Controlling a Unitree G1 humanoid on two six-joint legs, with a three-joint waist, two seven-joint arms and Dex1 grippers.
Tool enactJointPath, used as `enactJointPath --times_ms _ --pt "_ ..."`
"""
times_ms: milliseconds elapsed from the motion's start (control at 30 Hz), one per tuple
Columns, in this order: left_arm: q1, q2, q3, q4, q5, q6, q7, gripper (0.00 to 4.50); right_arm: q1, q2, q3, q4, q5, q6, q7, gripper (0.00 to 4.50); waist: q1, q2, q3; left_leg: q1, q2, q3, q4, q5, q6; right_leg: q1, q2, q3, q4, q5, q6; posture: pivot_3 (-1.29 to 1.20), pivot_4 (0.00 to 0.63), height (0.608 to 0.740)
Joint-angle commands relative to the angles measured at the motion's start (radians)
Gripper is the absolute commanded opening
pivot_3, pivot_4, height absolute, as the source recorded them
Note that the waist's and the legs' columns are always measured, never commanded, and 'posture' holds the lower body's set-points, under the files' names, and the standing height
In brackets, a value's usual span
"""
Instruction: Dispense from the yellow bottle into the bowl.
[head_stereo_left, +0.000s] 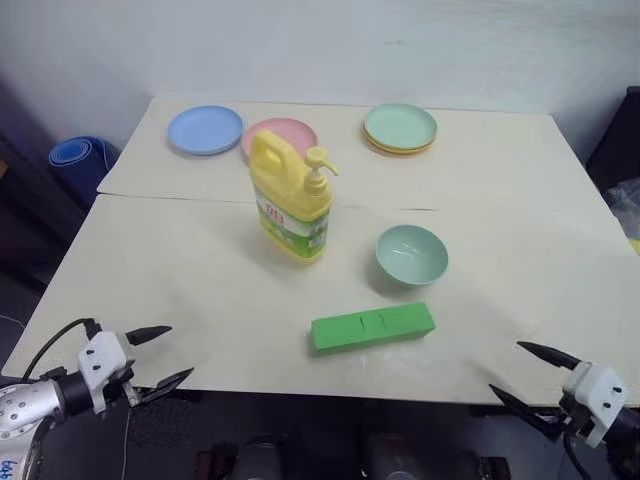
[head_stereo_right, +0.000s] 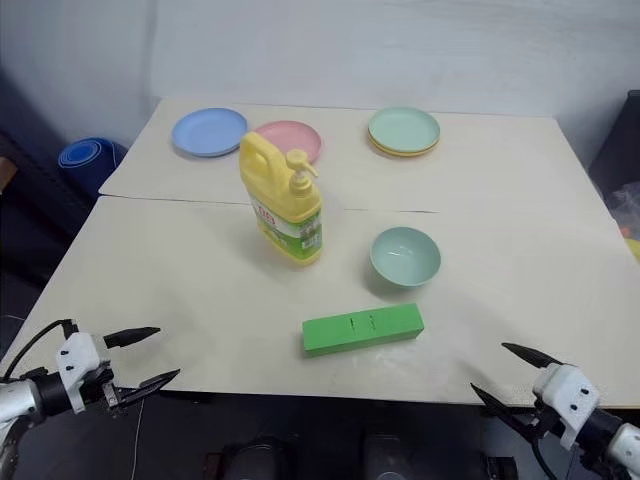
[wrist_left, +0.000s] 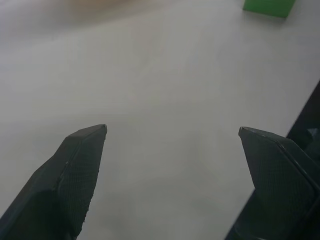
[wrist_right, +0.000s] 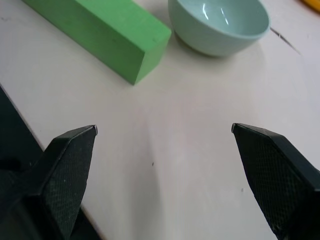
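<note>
green block (wrist_right: 105, 35) cut off at frame edge, pink plate (head_stereo_left: 290, 133) partly behind yellow bottle (head_stereo_left: 290, 200)

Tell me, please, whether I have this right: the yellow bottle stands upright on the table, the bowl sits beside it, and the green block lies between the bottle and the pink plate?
Not quite. The green block lies on the near side, in front of the bowl and the yellow bottle, not between the bottle and the pink plate. The left eye view shows this. The bottle does stand upright on the table, with the bowl beside it.
</note>
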Motion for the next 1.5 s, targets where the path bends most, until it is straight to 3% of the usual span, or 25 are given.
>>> enactJointPath --times_ms 33,167,233,400,533,633,833,900,933,1067,1167,1233,1300,1367,1433,1500 --pt "0.012 -0.004 0.002 -0.048 -0.017 0.023 -0.001 4.48 -0.013 -0.011 0.012 -0.034 0.035 0.036 0.023 4.5 0.0 0.0 0.0 0.0 0.0 0.0 0.0 0.0 0.0 0.0 0.0 0.0 0.0 0.0 0.0 0.0 0.15 0.74" --pt "0.045 0.025 -0.006 -0.166 -0.176 0.262 -0.061 4.48 -0.06 -0.045 0.083 -0.187 0.085 0.169 0.054 4.5 -0.002 0.0 0.0 0.0 0.002 0.001 0.0 -0.001 0.001 -0.002 -0.001 -0.001 0.004 0.0 0.0 0.0 0.15 0.74" --pt "0.019 0.034 -0.012 -0.252 -0.311 0.384 -0.106 4.48 -0.149 -0.113 0.224 -0.339 0.088 0.322 0.091 4.5 -0.005 0.001 0.001 0.001 0.004 0.001 0.001 -0.001 0.001 -0.003 -0.001 -0.001 0.007 0.0 0.0 0.0 0.15 0.74" --pt "-0.051 0.03 -0.1 -0.36 -0.243 0.32 -0.163 4.48 -0.448 -0.119 0.482 -0.408 -0.039 0.59 0.022 4.5 -0.001 0.0 0.001 0.004 0.002 -0.004 0.001 0.001 -0.002 -0.001 0.0 0.0 0.006 0.002 -0.002 0.0 0.15 0.74" --pt "-0.102 0.009 -0.154 -0.409 -0.236 0.306 -0.173 4.48 -0.658 -0.038 0.665 -0.334 -0.198 0.677 -0.034 4.5 0.001 0.0 0.001 0.002 0.0 -0.004 0.001 0.0 -0.001 -0.005 0.0 -0.002 0.007 0.002 -0.002 0.0 0.15 0.74" --pt "-0.112 -0.001 -0.175 -0.416 -0.227 0.311 -0.165 4.48 -0.752 0.018 0.749 -0.234 -0.279 0.678 -0.047 4.5 -0.003 -0.001 0.0 -0.007 0.0 -0.004 0.003 0.0 0.0 -0.018 0.0 -0.003 0.018 0.002 -0.002 0.0 0.15 0.74" --pt "-0.093 -0.002 -0.177 -0.425 -0.215 0.308 -0.163 4.48 -0.868 0.046 0.87 -0.127 -0.325 0.777 0.061 4.5 -0.026 -0.001 0.001 -0.007 0.001 0.001 0.006 -0.001 0.001 -0.019 -0.001 -0.003 0.019 0.002 -0.003 0.0 0.15 0.74" --pt "-0.092 -0.004 -0.176 -0.429 -0.212 0.307 -0.158 4.5 -0.885 0.06 0.872 -0.12 -0.322 0.809 0.066 4.13 -0.028 -0.001 0.001 -0.006 0.002 0.001 0.009 -0.001 0.001 -0.018 -0.001 -0.004 0.019 0.002 -0.003 0.0 0.15 0.74" --pt "-0.092 -0.005 -0.178 -0.434 -0.211 0.309 -0.154 4.5 -0.888 0.063 0.868 -0.127 -0.319 0.812 0.068 4.01 -0.027 -0.001 0.001 -0.006 0.003 0.001 0.01 -0.001 0.001 -0.017 -0.001 -0.004 0.019 0.002 -0.003 0.0 0.15 0.74" --pt "-0.095 -0.014 -0.18 -0.448 -0.215 0.31 -0.144 4.5 -0.861 0.054 0.826 -0.181 -0.314 0.807 0.052 2.74 -0.026 -0.001 0.001 -0.006 0.003 0.001 0.012 -0.001 0.001 -0.017 -0.001 -0.005 0.021 0.002 -0.003 0.0 0.15 0.74" --pt "-0.104 -0.019 -0.19 -0.447 -0.211 0.312 -0.139 4.5 -0.808 0.017 0.763 -0.254 -0.265 0.824 0.072 2.29 -0.024 -0.001 0.001 -0.006 0.002 0.0 0.011 -0.002 0.001 -0.017 -0.001 -0.005 0.021 0.002 -0.003 0.0 0.15 0.74" --pt "-0.113 -0.024 -0.197 -0.447 -0.21 0.313 -0.134 4.5 -0.763 0.0 0.694 -0.31 -0.198 0.835 0.089 2.22 -0.024 -0.001 0.001 -0.007 0.002 0.001 0.011 -0.002 0.001 -0.018 -0.001 -0.005 0.021 0.002 -0.003 0.0 0.15 0.74" --pt "-0.128 -0.034 -0.203 -0.451 -0.219 0.322 -0.123 4.5 -0.694 -0.008 0.562 -0.38 -0.069 0.843 0.111 2.22 -0.021 -0.001 0.001 -0.007 0.002 0.001 0.011 -0.002 0.002 -0.018 -0.001 -0.005 0.02 0.002 -0.003 0.0 0.15 0.74" --pt "-0.151 -0.049 -0.212 -0.452 -0.23 0.335 -0.113 4.5 -0.604 -0.03 0.33 -0.437 0.121 0.951 0.124 2.21 -0.021 -0.001 0.002 -0.007 0.002 0.0 0.011 -0.002 0.002 -0.017 -0.001 -0.005 0.02 0.002 -0.002 0.0 0.15 0.74" --pt "-0.18 -0.065 -0.223 -0.448 -0.24 0.346 -0.107 4.5 -0.514 -0.089 0.074 -0.425 0.248 1.06 0.149 2.21 -0.008 -0.001 0.002 -0.007 0.002 0.0 0.012 -0.002 0.002 -0.016 -0.001 -0.004 0.02 0.003 -0.001 0.0 0.15 0.74" --pt "-0.211 -0.088 -0.223 -0.446 -0.263 0.359 -0.096 4.5 -0.482 -0.135 -0.086 -0.351 0.307 1.131 0.135 2.21 0.001 -0.001 0.002 -0.006 0.001 0.001 0.013 -0.003 0.004 -0.015 -0.001 -0.002 0.019 0.004 0.001 0.0 0.15 0.74"
